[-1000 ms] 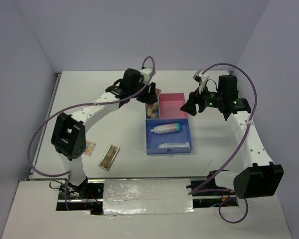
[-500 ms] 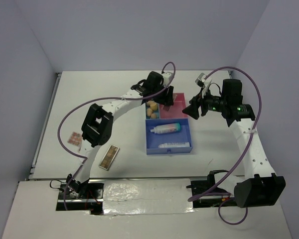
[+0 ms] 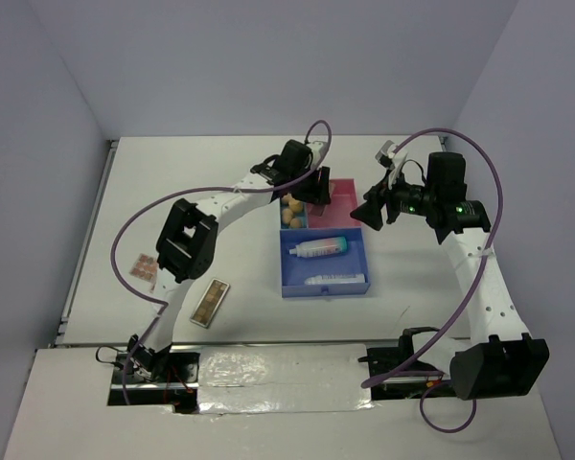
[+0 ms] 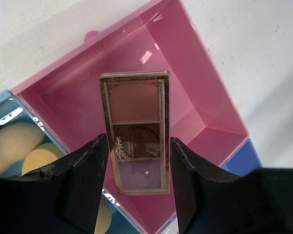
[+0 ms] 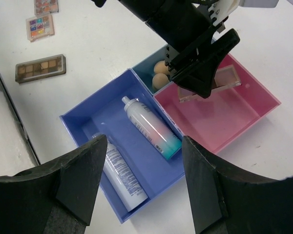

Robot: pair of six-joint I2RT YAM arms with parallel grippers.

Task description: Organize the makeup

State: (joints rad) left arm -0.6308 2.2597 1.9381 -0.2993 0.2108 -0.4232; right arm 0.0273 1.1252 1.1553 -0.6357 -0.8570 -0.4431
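Left gripper clamped on pink palette, poised over pink compartment at 1 o'clock of tray — apparently the palettes' slot; right gripper apart and empty

Sponges pt. hidden behind left pincer, btm-left.

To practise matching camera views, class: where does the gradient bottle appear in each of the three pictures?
Top external: gradient bottle lying in the blue compartment, near the centre.
Left wrist: only a sliver, at the bottom edge just right of centre.
Right wrist: near the centre, in the same compartment.
Shared landmark: the pink compartment, in all three views.
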